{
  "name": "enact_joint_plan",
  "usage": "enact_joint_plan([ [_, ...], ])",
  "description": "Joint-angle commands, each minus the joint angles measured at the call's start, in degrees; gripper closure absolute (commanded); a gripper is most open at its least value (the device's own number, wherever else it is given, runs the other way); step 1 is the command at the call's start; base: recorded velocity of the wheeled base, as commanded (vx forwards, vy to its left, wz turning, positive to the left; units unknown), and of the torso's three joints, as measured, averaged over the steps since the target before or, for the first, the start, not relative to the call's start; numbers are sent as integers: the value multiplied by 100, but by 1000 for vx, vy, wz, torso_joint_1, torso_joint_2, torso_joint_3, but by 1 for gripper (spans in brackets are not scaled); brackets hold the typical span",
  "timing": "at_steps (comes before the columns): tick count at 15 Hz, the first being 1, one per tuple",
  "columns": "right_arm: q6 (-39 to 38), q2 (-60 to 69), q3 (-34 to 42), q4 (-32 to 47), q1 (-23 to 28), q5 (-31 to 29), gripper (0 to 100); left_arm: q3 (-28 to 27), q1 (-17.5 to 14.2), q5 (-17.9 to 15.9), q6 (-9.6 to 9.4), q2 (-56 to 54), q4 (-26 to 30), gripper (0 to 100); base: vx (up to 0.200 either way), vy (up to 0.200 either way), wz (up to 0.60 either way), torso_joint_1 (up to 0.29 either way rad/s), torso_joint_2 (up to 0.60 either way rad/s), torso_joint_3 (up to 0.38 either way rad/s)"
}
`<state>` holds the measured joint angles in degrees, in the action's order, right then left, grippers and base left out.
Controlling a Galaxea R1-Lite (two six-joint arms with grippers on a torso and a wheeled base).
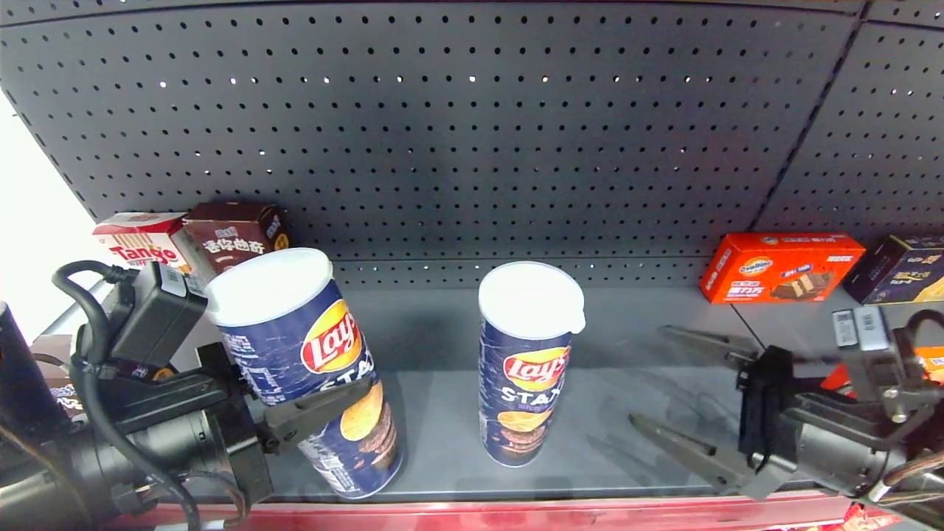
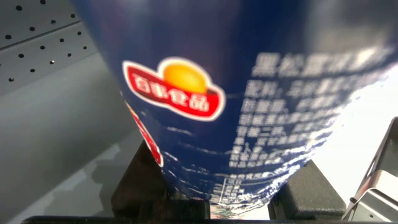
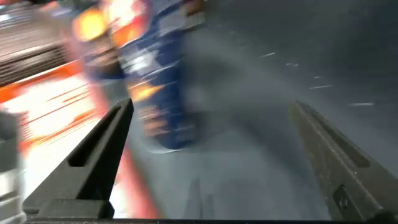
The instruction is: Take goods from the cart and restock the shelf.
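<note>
Can clamped in left gripper, tilted: top leans left, away from standing can, base low at shelf front. Needs righting. Right gripper gapes wide, empty, farther right.

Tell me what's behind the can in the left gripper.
Behind the held can stand a red-and-white box and a brown box, against the pegboard. Its lid covers the brown box's lower corner; the shelf right behind it is hidden.
</note>
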<state>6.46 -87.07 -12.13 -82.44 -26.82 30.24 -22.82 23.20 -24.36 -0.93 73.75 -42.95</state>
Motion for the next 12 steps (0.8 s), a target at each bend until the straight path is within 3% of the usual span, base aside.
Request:
enact_joint_plan([
  [1, 4, 594, -9, 0, 379, -115, 0, -29, 0, 1, -4, -1, -3, 100, 0, 0, 0, 0, 0, 0],
  [2, 4, 919, -70, 9, 898, -564, 0, -29, 0, 1, -4, -1, -3, 100, 0, 0, 0, 0, 0, 0],
  [4, -4, 1218, -70, 44, 1241, -1021, 0, -12, 0, 1, -4, -1, -3, 100, 0, 0, 0, 0, 0, 0],
  [7, -4, 1965, 88, 519, 1592, -1205, 0, -12, 0, 1, -4, -1, -3, 100, 0, 0, 0, 0, 0, 0],
  [12, -286, 4382, 299, 3560, 1618, -2515, 0, -21, 0, 10, -4, -1, -3, 100, 0, 0, 0, 0, 0, 0],
])
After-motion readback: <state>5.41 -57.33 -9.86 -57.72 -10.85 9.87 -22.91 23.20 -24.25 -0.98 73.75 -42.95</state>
